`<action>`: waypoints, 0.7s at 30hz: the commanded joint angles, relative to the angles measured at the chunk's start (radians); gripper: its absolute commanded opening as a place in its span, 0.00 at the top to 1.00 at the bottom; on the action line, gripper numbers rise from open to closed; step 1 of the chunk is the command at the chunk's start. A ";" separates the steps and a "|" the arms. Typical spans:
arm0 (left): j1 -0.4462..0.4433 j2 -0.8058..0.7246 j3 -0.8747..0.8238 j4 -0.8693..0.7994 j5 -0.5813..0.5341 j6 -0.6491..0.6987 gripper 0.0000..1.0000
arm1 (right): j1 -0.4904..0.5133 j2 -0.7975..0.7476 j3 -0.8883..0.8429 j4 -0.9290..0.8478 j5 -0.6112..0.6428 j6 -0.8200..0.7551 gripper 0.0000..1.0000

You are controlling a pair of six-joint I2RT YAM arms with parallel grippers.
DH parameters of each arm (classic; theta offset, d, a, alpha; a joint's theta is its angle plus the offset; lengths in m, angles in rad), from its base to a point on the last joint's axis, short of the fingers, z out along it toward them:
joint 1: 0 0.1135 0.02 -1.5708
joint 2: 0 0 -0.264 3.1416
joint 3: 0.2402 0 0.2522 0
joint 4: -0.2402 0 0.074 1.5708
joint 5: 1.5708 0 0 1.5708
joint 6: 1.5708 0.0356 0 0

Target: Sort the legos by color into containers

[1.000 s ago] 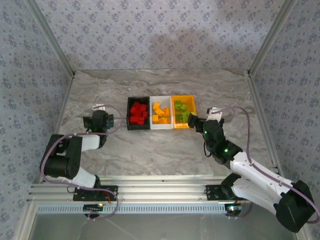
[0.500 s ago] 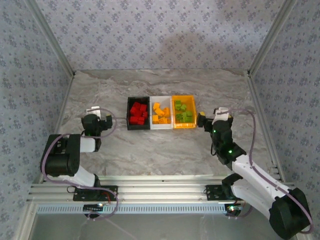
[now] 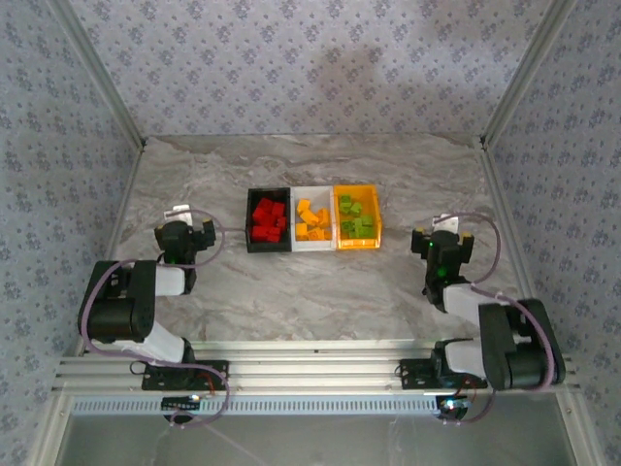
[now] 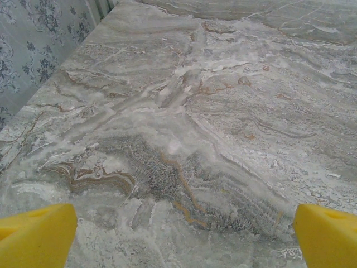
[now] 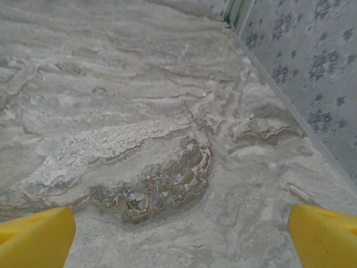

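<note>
Three joined containers sit mid-table. The black bin holds several red legos. In the white bin lie orange-yellow legos, and the orange bin holds lime green legos. My left gripper is to the left of the bins, folded back near its base, open. Its yellow fingertips frame bare marble. To the right of the bins my right gripper is open too, its yellow fingertips wide apart over bare marble with nothing between them.
The marble table is enclosed by patterned walls with metal corner posts. An aluminium rail with the arm bases runs along the near edge. The right wall's foot passes close to the right gripper.
The right arm has drawn back from the orange bin to the right and folded toward its base. The left gripper shifted slightly left earlier and has since stayed still.
</note>
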 commanded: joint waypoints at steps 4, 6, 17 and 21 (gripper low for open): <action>-0.002 -0.004 0.004 0.040 -0.010 -0.013 0.00 | -0.027 0.191 0.084 0.200 -0.106 -0.032 0.00; -0.002 -0.004 0.004 0.040 -0.010 -0.012 0.00 | -0.077 0.187 0.144 0.061 -0.183 0.015 0.00; -0.002 -0.004 0.004 0.040 -0.010 -0.013 0.00 | -0.091 0.226 0.082 0.210 -0.136 0.046 0.00; -0.002 -0.005 0.004 0.041 -0.010 -0.013 0.00 | -0.091 0.224 0.083 0.202 -0.136 0.047 0.00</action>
